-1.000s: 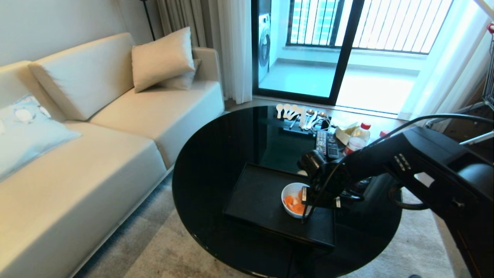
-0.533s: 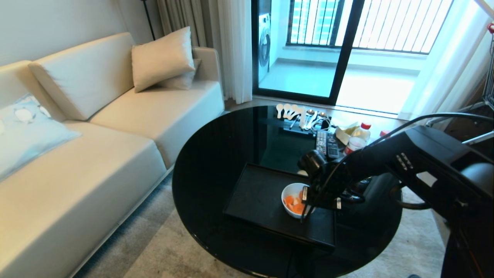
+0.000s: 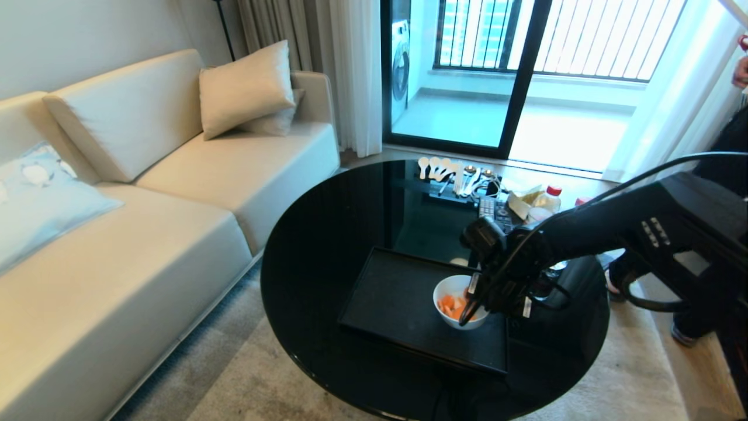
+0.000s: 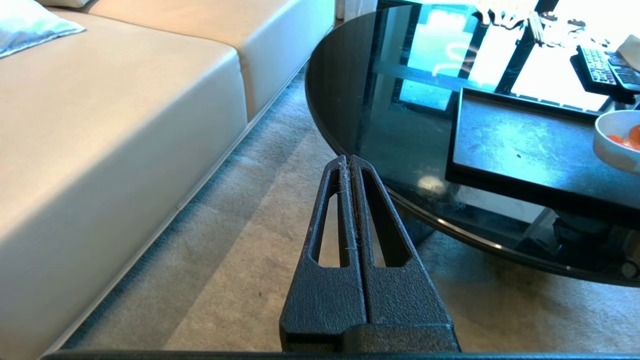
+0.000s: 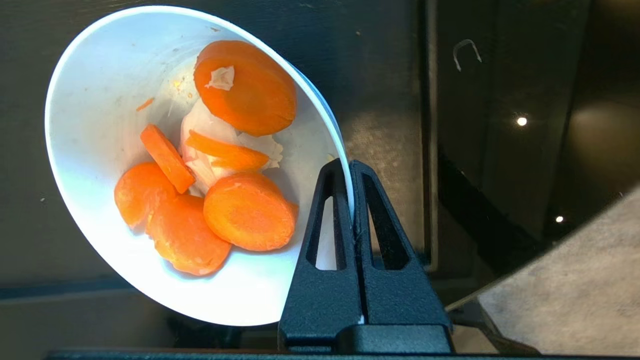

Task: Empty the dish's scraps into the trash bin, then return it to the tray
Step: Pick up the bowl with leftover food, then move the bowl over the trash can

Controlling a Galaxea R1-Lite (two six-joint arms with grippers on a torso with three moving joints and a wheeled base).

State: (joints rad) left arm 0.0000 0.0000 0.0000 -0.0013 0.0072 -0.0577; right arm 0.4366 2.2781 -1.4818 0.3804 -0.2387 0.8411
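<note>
The white bowl point(image 3: 458, 300) sat over the near right part of the black tray point(image 3: 391, 304), on the round black glass table point(image 3: 327, 234). In the right wrist view the bowl point(image 5: 100, 150) looked tipped, its opening turned toward the camera; whether its base was touching the tray could not be told. Inside lay the scraps point(image 5: 220, 165): several round orange slices heaped around a few pale whitish pieces, one slice resting high against the wall.

The right gripper point(image 5: 351, 167) was clamped on the bowl's rim, one finger inside and one outside, the thin white edge pinched between them with almost no gap. In the head view the right gripper point(image 3: 469, 310) reached in from the right side, its black arm crossing above the table edge.

The left gripper point(image 4: 349, 161) hung off to the side of the table, over the grey carpet point(image 4: 225, 260), its fingers pressed together and holding nothing. It pointed toward the gap between the table and the cream sofa point(image 3: 146, 204).

At the far side of the table lay a row of spoons point(image 3: 450, 169), two remote controls point(image 3: 494, 213) and a red-capped bottle point(image 3: 546, 202). A person's legs and shoes point(image 3: 681, 333) showed at the right edge, behind the arm. No bin was in view.
</note>
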